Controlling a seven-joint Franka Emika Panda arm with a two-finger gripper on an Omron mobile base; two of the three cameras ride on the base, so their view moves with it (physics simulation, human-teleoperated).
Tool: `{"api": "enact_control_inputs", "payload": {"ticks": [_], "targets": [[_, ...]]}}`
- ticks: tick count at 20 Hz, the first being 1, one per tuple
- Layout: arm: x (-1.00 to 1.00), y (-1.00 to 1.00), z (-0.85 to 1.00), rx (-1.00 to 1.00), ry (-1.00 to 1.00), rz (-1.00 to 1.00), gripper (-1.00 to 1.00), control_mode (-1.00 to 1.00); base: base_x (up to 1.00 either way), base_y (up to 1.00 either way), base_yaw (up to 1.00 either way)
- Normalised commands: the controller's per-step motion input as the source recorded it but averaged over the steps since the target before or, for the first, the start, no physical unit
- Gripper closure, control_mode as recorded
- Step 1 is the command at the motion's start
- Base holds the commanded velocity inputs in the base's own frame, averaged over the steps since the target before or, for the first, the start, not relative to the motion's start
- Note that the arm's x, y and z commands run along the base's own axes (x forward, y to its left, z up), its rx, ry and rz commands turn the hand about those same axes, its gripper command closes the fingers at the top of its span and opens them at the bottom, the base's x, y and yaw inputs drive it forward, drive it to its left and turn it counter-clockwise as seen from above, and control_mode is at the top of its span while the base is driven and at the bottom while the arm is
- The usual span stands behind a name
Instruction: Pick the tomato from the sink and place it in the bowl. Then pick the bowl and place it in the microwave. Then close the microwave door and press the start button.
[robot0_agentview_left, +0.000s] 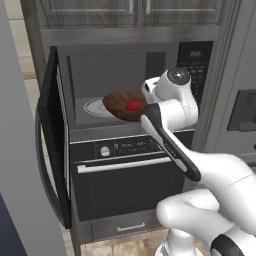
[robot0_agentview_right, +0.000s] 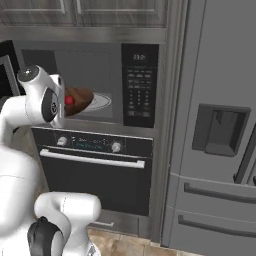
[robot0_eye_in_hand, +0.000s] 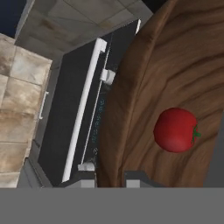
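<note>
The brown wooden bowl (robot0_agentview_left: 120, 103) (robot0_agentview_right: 81, 99) (robot0_eye_in_hand: 175, 65) hangs at the mouth of the open microwave (robot0_agentview_left: 120, 65), partly over the white turntable (robot0_agentview_left: 94, 107) (robot0_agentview_right: 101, 101) and partly out over the oven front. The red tomato (robot0_agentview_left: 133, 105) (robot0_agentview_right: 69, 100) (robot0_eye_in_hand: 176, 130) lies inside the bowl. My gripper (robot0_eye_in_hand: 111, 179) is shut on the bowl's near rim, one fingertip on each side of it. The microwave door (robot0_agentview_left: 52, 135) stands swung wide open to the left. The black keypad strip (robot0_agentview_right: 139, 85) is to the right of the cavity. The sink is out of view.
Below the microwave is a black oven (robot0_agentview_left: 125, 185) with knobs and a horizontal bar handle (robot0_agentview_right: 92, 158). A grey fridge (robot0_agentview_right: 215, 130) stands to the right, cabinets (robot0_agentview_left: 130, 10) hang above, and the tiled floor (robot0_eye_in_hand: 17, 109) lies below.
</note>
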Motion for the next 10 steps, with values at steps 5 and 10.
{"api": "enact_control_inputs", "payload": {"ticks": [5,10], "targets": [[0.85,0.0,0.0,0.0,0.11,0.02,1.0,-1.0,0.0,0.0,0.0],[0.96,0.0,-0.11,-0.02,0.0,0.02,1.0,-1.0,0.0,0.0,0.0]]}}
